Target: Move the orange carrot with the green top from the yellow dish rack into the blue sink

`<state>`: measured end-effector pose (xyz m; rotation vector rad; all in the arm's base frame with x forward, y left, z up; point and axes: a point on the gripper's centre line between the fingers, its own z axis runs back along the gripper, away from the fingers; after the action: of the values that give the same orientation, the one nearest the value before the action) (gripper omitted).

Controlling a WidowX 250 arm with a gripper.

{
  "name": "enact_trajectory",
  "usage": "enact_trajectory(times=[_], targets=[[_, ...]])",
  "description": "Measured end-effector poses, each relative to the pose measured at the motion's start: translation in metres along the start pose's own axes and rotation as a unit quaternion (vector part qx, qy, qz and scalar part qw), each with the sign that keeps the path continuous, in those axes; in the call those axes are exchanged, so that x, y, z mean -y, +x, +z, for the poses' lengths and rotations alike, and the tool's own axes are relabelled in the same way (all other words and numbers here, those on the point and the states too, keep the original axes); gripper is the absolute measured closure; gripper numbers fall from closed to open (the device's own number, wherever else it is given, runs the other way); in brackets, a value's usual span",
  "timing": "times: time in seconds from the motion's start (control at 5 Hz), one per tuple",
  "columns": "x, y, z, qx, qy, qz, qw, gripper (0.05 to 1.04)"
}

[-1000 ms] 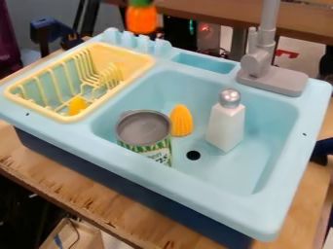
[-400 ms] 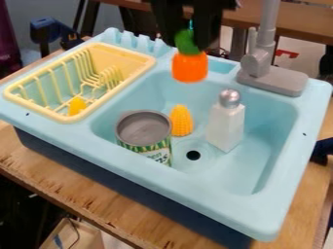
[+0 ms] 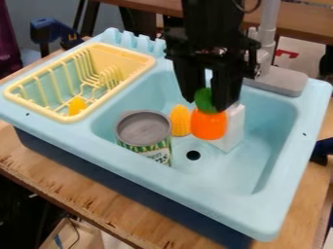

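My gripper (image 3: 212, 99) hangs over the blue sink (image 3: 214, 194), with its jaws partly open, closed onto the green top of an orange toy vegetable (image 3: 209, 126). I have that toy upright over the middle of the basin, orange end down. Right behind it stands the white shaker (image 3: 236, 121), partly hidden by the toy and my jaws; I cannot tell whether they touch. To the left is a yellow corn cob (image 3: 181, 120), and nearer on the left an open can (image 3: 143, 129) stands beside it, crowding that side. The dark drain hole (image 3: 193, 155) lies nearer me than the cob. The gray faucet (image 3: 280, 80) rises far right, and the yellow dish rack (image 3: 69, 118), holding a small yellow piece (image 3: 77, 105), sits left. The wooden table (image 3: 71, 192) carries the sink.
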<state>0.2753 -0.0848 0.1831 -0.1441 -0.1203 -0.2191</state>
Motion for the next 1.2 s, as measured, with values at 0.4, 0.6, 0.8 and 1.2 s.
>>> enact_trajectory(times=[0.4, 0.6, 0.8, 1.2], targets=[[0.023, -0.009, -0.031, 0.001, 0.013, -0.061, 0.9980, 0.470], [0.028, -0.012, -0.049, -0.006, 0.010, -0.077, 0.9969, 0.470], [0.027, -0.013, -0.059, -0.002, 0.010, -0.078, 0.9969, 0.470], [0.027, -0.012, -0.074, -0.010, 0.002, -0.077, 0.9970, 0.416]])
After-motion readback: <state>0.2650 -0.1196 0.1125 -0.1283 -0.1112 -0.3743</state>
